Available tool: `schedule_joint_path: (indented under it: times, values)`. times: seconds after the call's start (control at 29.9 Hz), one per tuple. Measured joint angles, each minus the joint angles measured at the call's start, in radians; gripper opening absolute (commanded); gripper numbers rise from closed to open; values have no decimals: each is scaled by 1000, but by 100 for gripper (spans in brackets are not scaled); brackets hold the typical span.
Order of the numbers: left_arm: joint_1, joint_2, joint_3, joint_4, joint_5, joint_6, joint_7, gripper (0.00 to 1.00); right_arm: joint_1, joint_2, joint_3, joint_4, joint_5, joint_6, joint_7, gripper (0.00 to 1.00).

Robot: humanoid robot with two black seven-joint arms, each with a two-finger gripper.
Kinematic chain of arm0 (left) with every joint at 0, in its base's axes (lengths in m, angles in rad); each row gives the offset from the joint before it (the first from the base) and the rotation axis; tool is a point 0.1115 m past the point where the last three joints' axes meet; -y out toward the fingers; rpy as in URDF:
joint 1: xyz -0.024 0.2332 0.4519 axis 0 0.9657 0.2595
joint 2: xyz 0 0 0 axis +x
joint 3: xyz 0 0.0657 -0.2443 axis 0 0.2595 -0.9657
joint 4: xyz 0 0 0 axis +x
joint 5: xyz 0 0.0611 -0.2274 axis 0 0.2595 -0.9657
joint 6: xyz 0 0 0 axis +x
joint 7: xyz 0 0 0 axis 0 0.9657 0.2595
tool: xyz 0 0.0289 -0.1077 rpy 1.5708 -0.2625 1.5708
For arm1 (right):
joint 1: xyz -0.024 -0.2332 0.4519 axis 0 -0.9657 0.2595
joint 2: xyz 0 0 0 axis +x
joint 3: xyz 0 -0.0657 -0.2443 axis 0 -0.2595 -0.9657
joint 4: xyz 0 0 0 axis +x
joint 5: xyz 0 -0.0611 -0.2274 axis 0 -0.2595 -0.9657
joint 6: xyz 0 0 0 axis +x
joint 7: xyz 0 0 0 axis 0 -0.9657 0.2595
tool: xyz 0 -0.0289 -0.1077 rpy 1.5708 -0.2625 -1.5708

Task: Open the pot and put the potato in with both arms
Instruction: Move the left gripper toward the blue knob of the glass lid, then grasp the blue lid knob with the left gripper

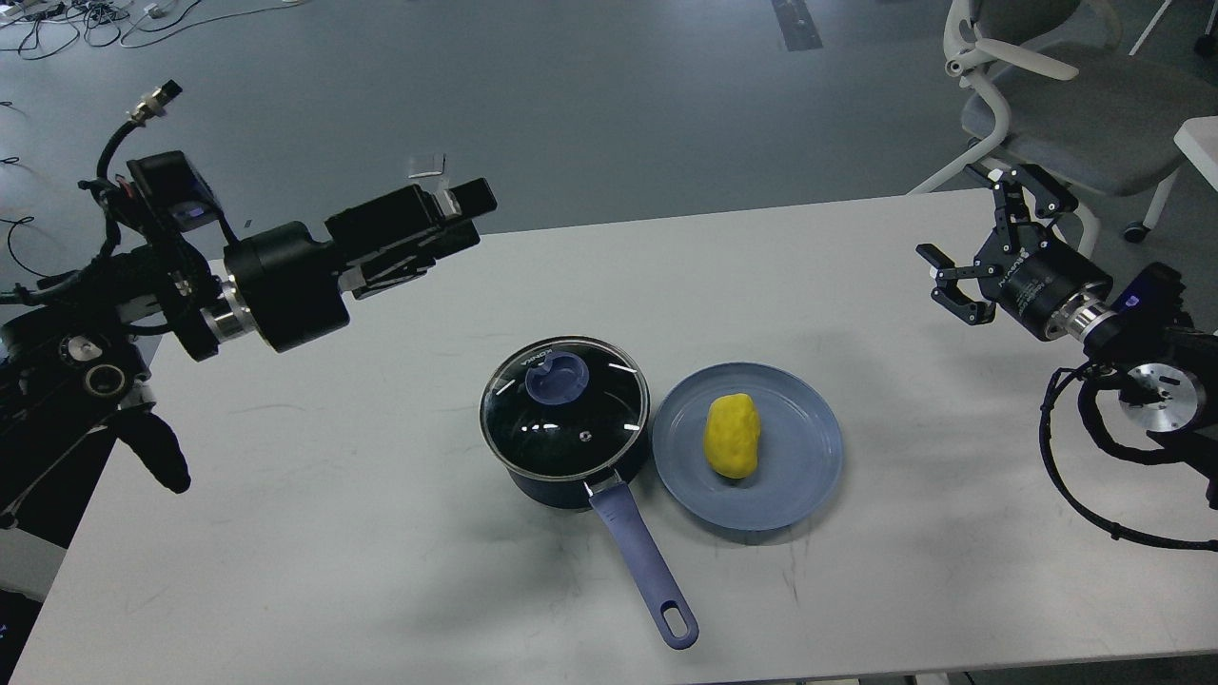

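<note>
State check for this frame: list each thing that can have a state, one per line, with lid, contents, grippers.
Dark navy saucepan with lavender-blue handle: upright on the table, closed.
Glass lid with blue knob: seated on the pot.
Lumpy yellow potato: lying on the plate, not held.
Flat blue plate: right of the pot, holding only the potato.
Left gripper: raised, empty, opening unclear.
Right gripper: open, empty, raised.

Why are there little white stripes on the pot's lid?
In the head view, the round glass lid on the dark navy saucepan mirrors overhead lights as short bright streaks; the white table shows soft shadows beside the pan and the blue plate; everything looks sharp.
</note>
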Motion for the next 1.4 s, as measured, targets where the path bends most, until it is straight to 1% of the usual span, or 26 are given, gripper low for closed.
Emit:
schedule_joint_path:
  times: [0.17,0.27,0.33,0.43,0.57,0.63,1.4]
  values:
    - [10,-69,24,-21,465,89,-39,98,0,0,1,-7,-1,0,0,100]
    - [14,-112,56,1,644,127,-49,98,-5,1,1,-13,-1,0,0,100]
    - [14,-147,79,34,719,147,-51,98,-8,2,1,-15,-1,0,0,100]
    - [14,-212,110,119,804,177,-51,98,-12,7,1,-15,-1,0,0,100]
    - [14,-269,131,215,835,199,-51,98,-14,12,1,-16,-2,0,0,100]
    - [14,-282,135,235,837,201,-51,98,-17,13,0,-16,-2,0,0,100]
    - [50,-295,152,275,837,204,-51,97,-20,16,1,-30,-2,0,0,100]
